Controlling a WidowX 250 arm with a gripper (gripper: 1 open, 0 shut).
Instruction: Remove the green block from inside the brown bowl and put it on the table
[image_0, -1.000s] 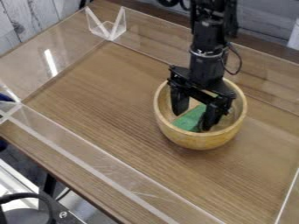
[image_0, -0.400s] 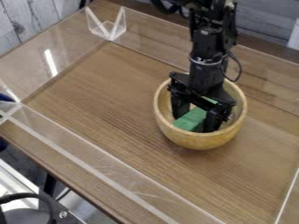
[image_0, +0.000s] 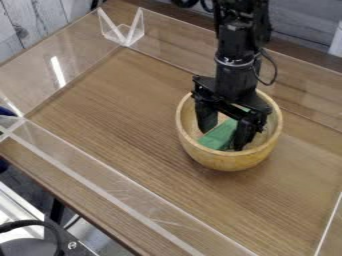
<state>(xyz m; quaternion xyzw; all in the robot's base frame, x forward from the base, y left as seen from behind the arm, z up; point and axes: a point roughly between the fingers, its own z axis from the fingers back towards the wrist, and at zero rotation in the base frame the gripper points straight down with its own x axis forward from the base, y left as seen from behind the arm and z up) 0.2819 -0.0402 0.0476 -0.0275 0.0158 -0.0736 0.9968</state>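
Right of centre in the frame, the gripper (image_0: 223, 121) points down into the brown bowl (image_0: 230, 155), its jaws spread wide on either side of the green block (image_0: 217, 135). Block lies inside the bowl, not lifted. Bowl rests on the table (image_0: 120, 110), bounded by clear acrylic walls (image_0: 80, 165).

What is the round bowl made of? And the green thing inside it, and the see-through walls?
The bowl looks like light wood, smooth, with faint grain lines. The green block has flat, even colour with no grain, so maybe painted wood or plastic; I can't tell which. The walls look like clear shiny plastic, since light glints on them.
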